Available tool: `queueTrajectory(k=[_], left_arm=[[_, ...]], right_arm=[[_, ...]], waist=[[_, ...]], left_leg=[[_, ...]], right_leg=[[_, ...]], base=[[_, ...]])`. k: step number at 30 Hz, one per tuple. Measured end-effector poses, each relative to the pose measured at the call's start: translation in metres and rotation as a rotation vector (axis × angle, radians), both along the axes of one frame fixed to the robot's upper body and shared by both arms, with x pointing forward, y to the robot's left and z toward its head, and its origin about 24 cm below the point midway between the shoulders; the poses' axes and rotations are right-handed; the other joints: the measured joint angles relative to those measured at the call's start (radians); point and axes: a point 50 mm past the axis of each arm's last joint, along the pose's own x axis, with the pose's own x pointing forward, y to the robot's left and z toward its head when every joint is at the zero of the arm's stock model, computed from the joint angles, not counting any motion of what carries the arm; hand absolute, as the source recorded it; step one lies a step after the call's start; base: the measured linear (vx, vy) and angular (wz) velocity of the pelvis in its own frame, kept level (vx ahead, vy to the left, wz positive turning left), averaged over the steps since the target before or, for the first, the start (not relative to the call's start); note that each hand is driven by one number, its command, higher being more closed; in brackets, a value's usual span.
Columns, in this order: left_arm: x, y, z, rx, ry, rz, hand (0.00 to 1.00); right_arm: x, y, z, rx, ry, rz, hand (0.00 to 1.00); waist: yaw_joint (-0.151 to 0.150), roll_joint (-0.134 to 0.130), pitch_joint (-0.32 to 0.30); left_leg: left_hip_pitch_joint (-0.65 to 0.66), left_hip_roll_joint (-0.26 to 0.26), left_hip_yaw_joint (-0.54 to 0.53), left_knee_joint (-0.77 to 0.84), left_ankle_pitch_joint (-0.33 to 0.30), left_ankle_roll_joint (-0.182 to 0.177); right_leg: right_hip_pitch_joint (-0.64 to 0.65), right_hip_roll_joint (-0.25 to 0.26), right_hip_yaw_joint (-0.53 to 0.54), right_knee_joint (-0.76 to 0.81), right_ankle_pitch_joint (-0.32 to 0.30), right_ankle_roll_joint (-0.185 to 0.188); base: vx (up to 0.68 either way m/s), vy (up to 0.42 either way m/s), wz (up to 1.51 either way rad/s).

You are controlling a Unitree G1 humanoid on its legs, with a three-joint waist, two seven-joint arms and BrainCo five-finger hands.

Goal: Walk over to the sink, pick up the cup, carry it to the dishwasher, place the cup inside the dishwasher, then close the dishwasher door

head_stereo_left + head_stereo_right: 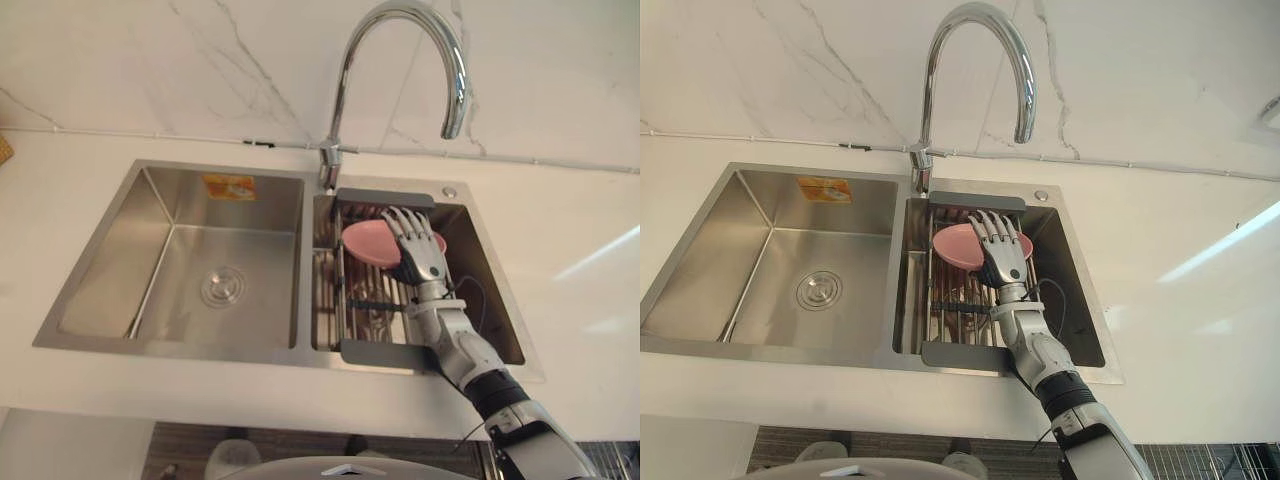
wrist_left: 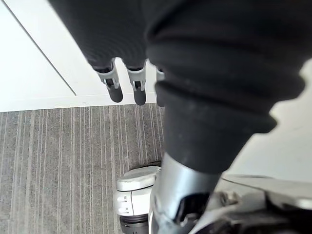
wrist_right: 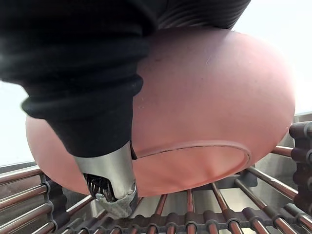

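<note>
A pink cup (image 1: 363, 243) lies tipped on its side on the wire drain rack (image 1: 352, 300) in the sink's right basin. My right hand (image 1: 420, 250) reaches in from the lower right and lies over the cup's right side with its fingers spread and straight along the top. In the right wrist view the cup (image 3: 209, 122) is right against the palm, its base rim towards the rack bars, and the thumb (image 3: 113, 183) hangs beside it without closing. My left hand (image 2: 117, 83) hangs over a grey striped floor with relaxed fingers, holding nothing.
The steel sink (image 1: 300, 350) has a bare left basin (image 1: 200, 270) with a drain. A tall curved faucet (image 1: 400, 30) arches above the right basin, its spout over the cup. White countertop (image 1: 580, 270) surrounds the sink, with a marble wall behind.
</note>
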Motion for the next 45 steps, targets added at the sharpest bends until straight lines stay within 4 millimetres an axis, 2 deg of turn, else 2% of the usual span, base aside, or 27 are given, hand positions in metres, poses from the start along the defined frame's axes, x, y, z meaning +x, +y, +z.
queueTrajectory(k=[11,20,24,25,36,45], left_arm=[[0.000,0.000,0.000,0.000,-0.003,-0.003,0.00],[0.001,0.001,0.000,0.002,-0.006,-0.006,0.00],[0.002,0.002,0.001,0.006,-0.009,-0.007,0.00],[0.003,0.002,0.001,0.006,-0.015,-0.008,0.00],[-0.001,0.002,0.001,0.004,-0.007,-0.008,0.00],[-0.006,0.002,0.000,0.004,0.011,-0.007,0.00]], right_arm=[[0.011,-0.009,-0.001,-0.025,0.063,-0.078,1.00],[0.011,-0.008,0.003,-0.030,0.002,-0.064,1.00],[0.019,-0.005,0.021,-0.043,-0.088,-0.034,1.00],[0.021,-0.007,0.032,-0.085,-0.135,-0.008,1.00],[0.009,-0.001,0.094,-0.173,-0.354,0.177,1.00],[-0.004,0.013,0.119,-0.204,-0.433,0.293,1.00]], waist=[[0.004,0.000,0.000],[0.003,-0.001,-0.001],[0.003,-0.002,-0.001],[0.008,-0.002,-0.001],[-0.025,-0.004,-0.003],[-0.033,-0.016,-0.027]], left_leg=[[-0.017,-0.002,-0.016,-0.006,0.012,-0.001],[-0.021,-0.003,-0.024,-0.006,0.021,0.002],[-0.019,-0.003,-0.012,-0.002,0.021,0.002],[-0.019,-0.003,-0.002,-0.001,0.020,0.002],[-0.012,-0.004,0.031,-0.001,0.016,0.004],[-0.004,-0.003,0.083,-0.001,0.005,0.003]], right_leg=[[-0.003,-0.003,-0.017,-0.008,0.005,-0.004],[-0.002,-0.002,-0.020,-0.011,0.017,-0.003],[-0.004,-0.001,-0.002,-0.015,0.022,-0.003],[-0.012,-0.001,0.006,-0.018,0.027,-0.003],[-0.020,0.000,0.036,-0.029,0.045,-0.004],[-0.050,0.001,0.085,-0.030,0.049,-0.006]], base=[[-0.08,-0.007,0.04],[-0.01,-0.003,0.02],[-0.02,-0.005,-0.09],[-0.02,-0.002,-0.15],[-0.02,-0.005,-0.10],[-0.03,-0.002,-0.16]])
